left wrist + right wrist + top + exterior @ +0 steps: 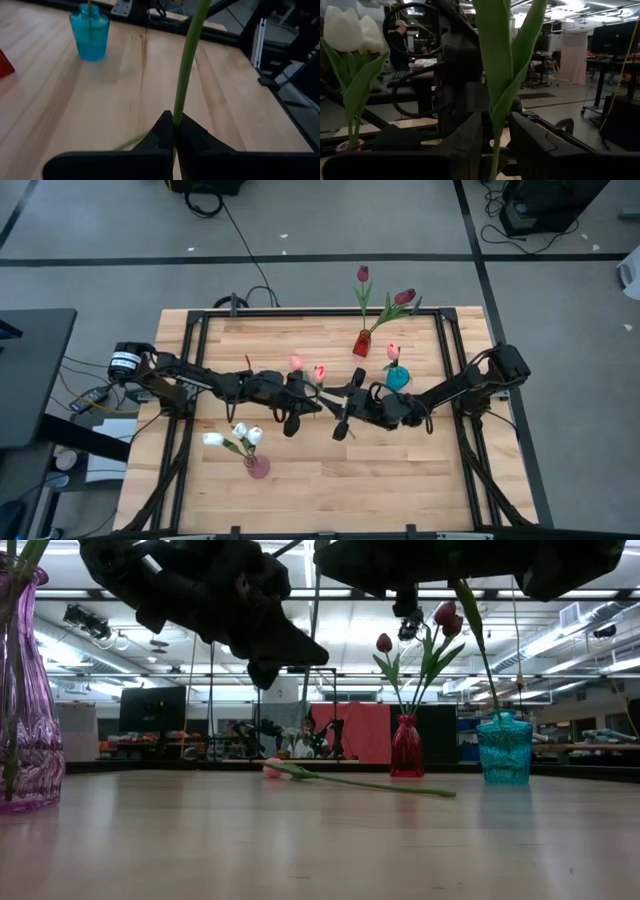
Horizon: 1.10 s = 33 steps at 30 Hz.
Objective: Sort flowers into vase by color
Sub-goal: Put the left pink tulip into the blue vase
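No readable writing — left gripper (175, 131) pinches stem (187, 65).

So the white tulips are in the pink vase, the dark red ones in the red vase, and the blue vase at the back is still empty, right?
Not quite. The blue vase is not empty: the high view shows a pink tulip standing in it. The rest holds: white tulips in the pink vase, dark red ones in the red vase.
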Each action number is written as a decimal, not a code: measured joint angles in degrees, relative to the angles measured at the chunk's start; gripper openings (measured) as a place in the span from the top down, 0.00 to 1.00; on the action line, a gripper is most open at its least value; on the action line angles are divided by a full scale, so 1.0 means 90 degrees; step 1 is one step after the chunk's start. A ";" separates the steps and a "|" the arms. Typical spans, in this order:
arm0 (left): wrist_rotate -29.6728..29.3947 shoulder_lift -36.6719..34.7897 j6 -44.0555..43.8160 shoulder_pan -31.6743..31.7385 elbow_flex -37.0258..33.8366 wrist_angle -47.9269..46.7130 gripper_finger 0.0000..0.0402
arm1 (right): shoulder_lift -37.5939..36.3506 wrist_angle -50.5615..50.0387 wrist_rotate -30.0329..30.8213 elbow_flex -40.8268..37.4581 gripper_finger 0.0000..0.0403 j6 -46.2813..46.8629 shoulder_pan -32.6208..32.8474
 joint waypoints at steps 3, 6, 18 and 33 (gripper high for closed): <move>0.0077 0.0000 0.0000 0.0000 0.0000 -0.0150 0.98 | 0.0000 -0.0018 -0.0096 0.0000 0.73 -0.0001 -0.0056; 0.0237 -0.0003 -0.0002 -0.0001 0.0000 -0.0192 0.98 | 0.0000 -0.0016 -0.0161 0.0000 0.73 0.0020 -0.0156; 0.0208 -0.0005 0.0043 -0.0001 -0.0002 -0.0267 0.97 | 0.0000 -0.0061 -0.0423 0.0000 0.97 0.0327 -0.0404; 0.0053 -0.0601 0.0191 -0.0002 -0.0278 -0.0161 0.55 | -0.1217 -0.1729 0.1242 0.0000 0.99 -0.0052 0.0673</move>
